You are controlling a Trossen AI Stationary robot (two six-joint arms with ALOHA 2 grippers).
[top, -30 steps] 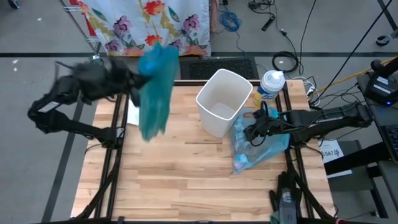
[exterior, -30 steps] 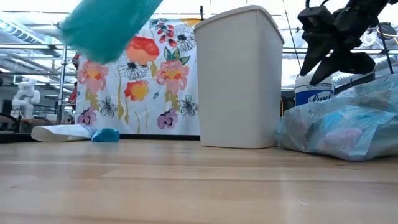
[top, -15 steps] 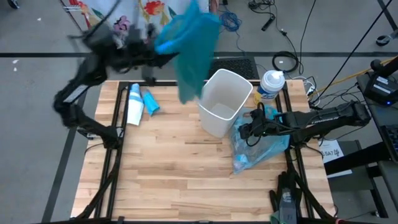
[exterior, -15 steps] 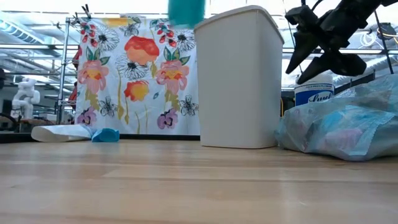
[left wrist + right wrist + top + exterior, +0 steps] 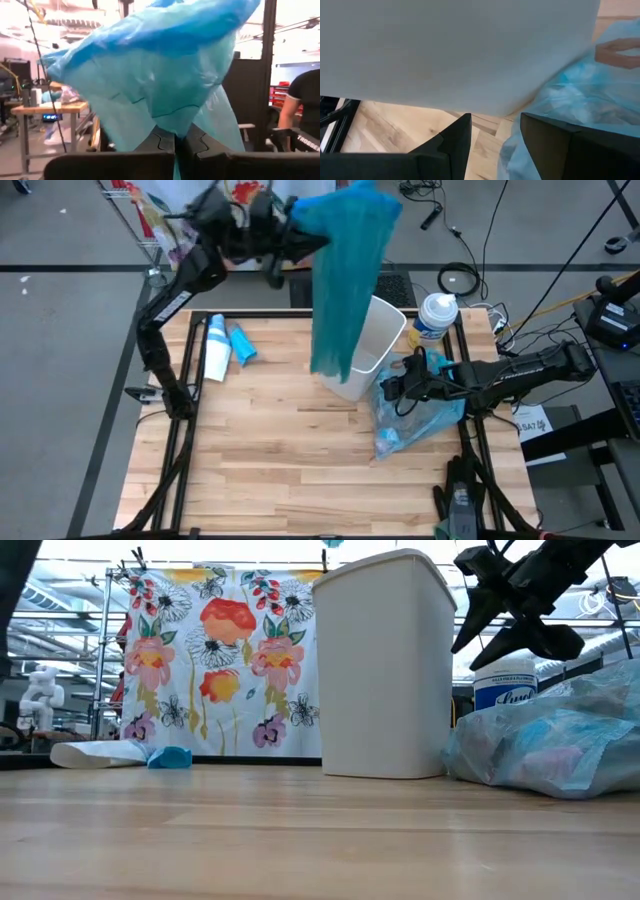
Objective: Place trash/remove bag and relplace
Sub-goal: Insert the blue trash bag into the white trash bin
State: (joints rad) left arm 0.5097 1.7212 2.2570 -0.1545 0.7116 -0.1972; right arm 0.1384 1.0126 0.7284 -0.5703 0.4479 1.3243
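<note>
Left gripper (image 5: 290, 235) is up high past the table's 12 o'clock edge, jaws clenched on the top of the fresh teal bag (image 5: 345, 275). The bag hangs long and narrow, its lower end hanging free in the air above the white bin (image 5: 385, 330). In the left wrist view the film bunches right at the fingertips (image 5: 165, 142), so the pinch looks like a wad, not a single layer.

Right gripper (image 5: 397, 392) sits at the bin's 4 o'clock, jaws spread and holding nothing, right over the full pale-blue bag (image 5: 420, 415) lying on the table against the bin's base.

Step in hand: get the teal bag's mouth over the bin opening. My read:
- drop the bag's loose end inside the bin, not outside the rim
- the right gripper is the one free to catch a loose edge and spread it; one pinch alone won't open the mouth
- go slowly, the film swings

Room:
- bin sits at the table's 1 o'clock, near the far edge
- wipes tub (image 5: 437, 315) stands just beside the bin at its 2 o'clock
- full bag crowds the 4–5 o'clock side
- white roll and blue scrap (image 5: 228, 345) lie at the table's 10 o'clock, well apart from the bin
- table centre and 6 o'clock side are bare wood (image 5: 290, 470), best place for the left arm to come down
</note>
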